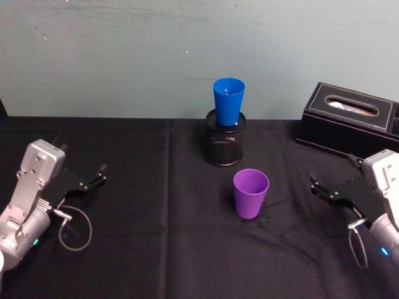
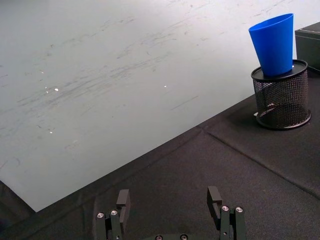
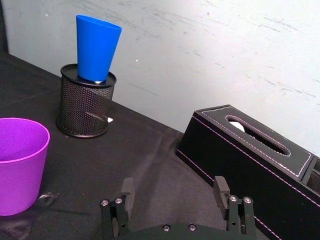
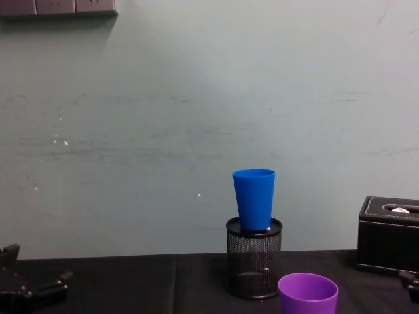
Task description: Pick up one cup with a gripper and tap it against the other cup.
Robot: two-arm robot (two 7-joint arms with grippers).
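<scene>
Pen holder (image 1: pixel 224 146) is standing twd back of worktop (image 1: pixel 156 237), abt centre, w/ far cup (image 1: pixel 228 101) sitting upright in it. Near cup (image 1: pixel 251 193) is standing in front & slightly right of the holder, not touching it. Tissue box (image 1: pixel 346 121) is sitting at back right corner. L gripper (image 1: pixel 100 174) is hanging nr left edge, R gripper (image 1: pixel 315 185) nr right edge.
</scene>
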